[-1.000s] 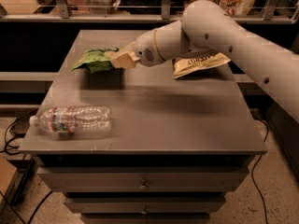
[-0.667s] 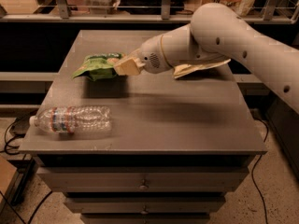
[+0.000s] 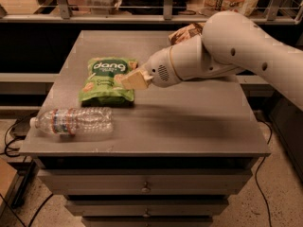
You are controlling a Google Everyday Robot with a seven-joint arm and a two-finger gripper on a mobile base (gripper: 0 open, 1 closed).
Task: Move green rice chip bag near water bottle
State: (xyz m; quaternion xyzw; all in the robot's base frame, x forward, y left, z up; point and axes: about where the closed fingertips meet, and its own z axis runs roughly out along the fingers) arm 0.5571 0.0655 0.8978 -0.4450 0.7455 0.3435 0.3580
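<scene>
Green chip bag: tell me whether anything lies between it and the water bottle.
Nothing visible does. The green chip bag lies on the table just behind the water bottle, with only a narrow strip of bare tabletop between them. The gripper is at the bag's right edge, not in that gap.

High frontal camera looks down on table (image 3: 189, 122), hand (image 3: 129, 81) centred.
</scene>
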